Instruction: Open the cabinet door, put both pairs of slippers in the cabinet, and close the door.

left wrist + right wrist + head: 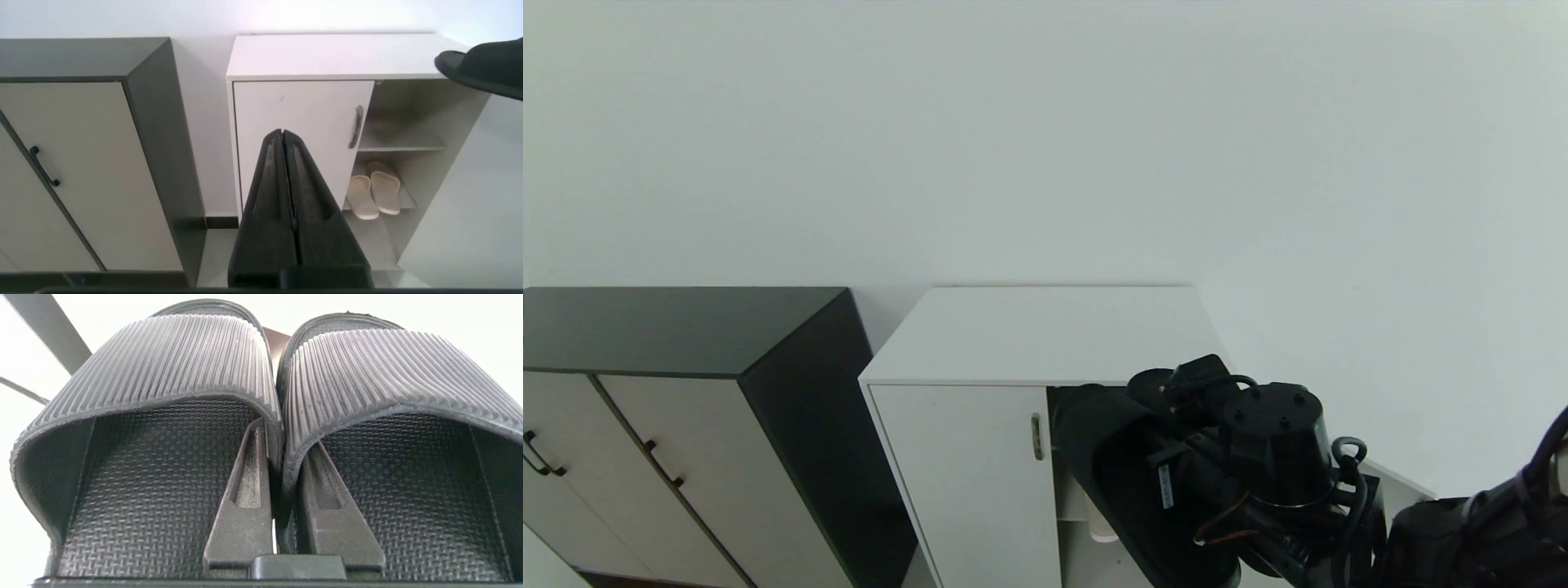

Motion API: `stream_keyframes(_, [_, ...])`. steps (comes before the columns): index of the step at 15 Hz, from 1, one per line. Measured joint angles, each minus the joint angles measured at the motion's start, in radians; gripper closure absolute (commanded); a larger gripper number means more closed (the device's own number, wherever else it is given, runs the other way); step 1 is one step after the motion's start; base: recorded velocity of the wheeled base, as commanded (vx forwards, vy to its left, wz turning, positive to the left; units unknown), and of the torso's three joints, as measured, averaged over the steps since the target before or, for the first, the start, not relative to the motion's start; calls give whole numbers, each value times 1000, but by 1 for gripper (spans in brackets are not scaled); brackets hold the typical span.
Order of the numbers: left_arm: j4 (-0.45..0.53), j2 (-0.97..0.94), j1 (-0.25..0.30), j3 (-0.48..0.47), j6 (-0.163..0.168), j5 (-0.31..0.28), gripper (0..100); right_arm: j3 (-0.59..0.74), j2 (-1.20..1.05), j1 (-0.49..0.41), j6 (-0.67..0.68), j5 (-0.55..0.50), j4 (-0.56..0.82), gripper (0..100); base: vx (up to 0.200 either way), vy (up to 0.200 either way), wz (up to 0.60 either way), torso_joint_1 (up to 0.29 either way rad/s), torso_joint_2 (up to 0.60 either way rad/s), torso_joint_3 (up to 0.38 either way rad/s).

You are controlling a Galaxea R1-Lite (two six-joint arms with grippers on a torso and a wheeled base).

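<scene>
A: Status of the right gripper?

B: It is clamped on the black slippers. One of its fingers is laid inside each slipper under the strap, and the two adjoining inner walls are pinched between them. Nothing loose is noted.

A: Where is the pair held?

B: In the head view it is held up in front of the open right half of the white cabinet. It sits near the top edge of the opening, just beside the closed left door and its handle.

A: Axis?

B: The long axis of the pair is laid along the fingers, away from the wrist. It is judged to point into the opening. A straight push along that axis is called for, plus a drop to shelf height.

A: What is inside?

B: A light pair of slippers is seen side by side on the lower shelf. The upper shelf is judged the likelier target.

A: Left gripper?

B: Its fingers are pressed together and nothing is held. It is kept well back from the cabinet and aimed at the closed left door, so the right arm is clearly the nearer one. The open door is swung out on the right, and clearance on that side should be watched.
</scene>
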Motion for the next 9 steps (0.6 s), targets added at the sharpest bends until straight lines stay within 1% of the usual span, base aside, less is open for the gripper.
stream_keyframes(5, [0, 0, 0, 0, 0, 0, 100, -1, -3, 11, 0, 0, 0, 100, 0, 0, 0, -163, 382, 210])
stream_keyframes(9, [0, 0, 0, 0, 0, 0, 100, 1, -5, 22, -6, -1, -4, 100, 0, 0, 0, -220, 515, 293])
